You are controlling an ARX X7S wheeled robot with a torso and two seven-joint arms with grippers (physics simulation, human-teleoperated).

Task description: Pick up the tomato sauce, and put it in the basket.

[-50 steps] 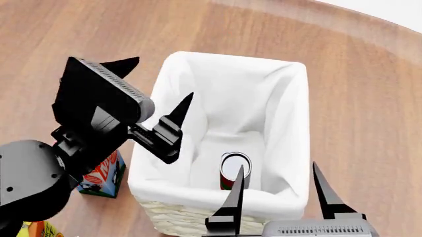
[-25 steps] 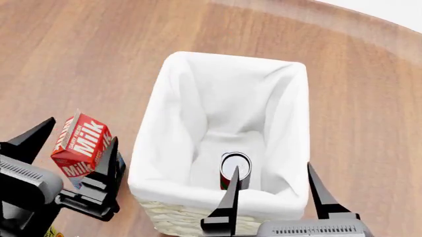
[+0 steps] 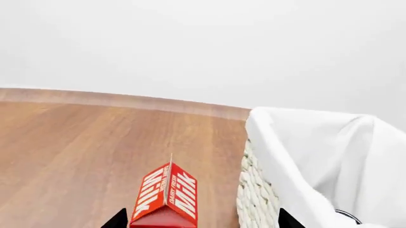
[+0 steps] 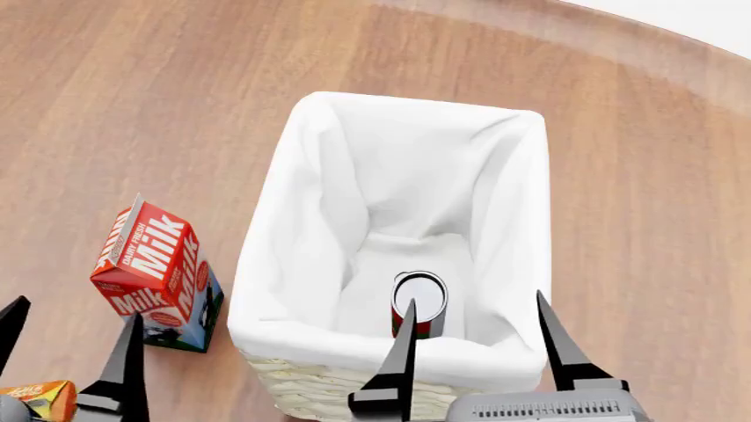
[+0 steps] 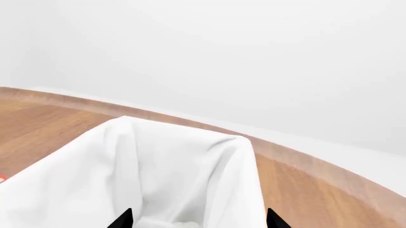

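The tomato sauce point(image 4: 419, 300), a small tin with a silver top and a red label, stands upright inside the basket point(image 4: 534, 176) near its near end. Nothing holds it. My right gripper point(image 4: 476, 353) is open just over the basket's near rim, with the can beyond its left finger. In the right wrist view the right gripper point(image 5: 198, 221) is spread wide and empty over the white lining of the basket point(image 5: 178, 166). My left gripper point(image 4: 67, 347) is open at the lower left, away from the basket. In the left wrist view the left gripper point(image 3: 201, 221) is empty.
A red milk carton point(image 4: 153, 264) stands on the wooden table point(image 4: 141, 97) left of the basket; it also shows in the left wrist view as the milk carton point(image 3: 165, 194) beside the basket's woven wall point(image 3: 254, 194). An orange item point(image 4: 35, 397) lies at the bottom left corner.
My left arm has pulled back from the basket's left rim to the lower left corner, uncovering the milk carton. The right gripper has shifted slightly left. The can has stayed in the basket.
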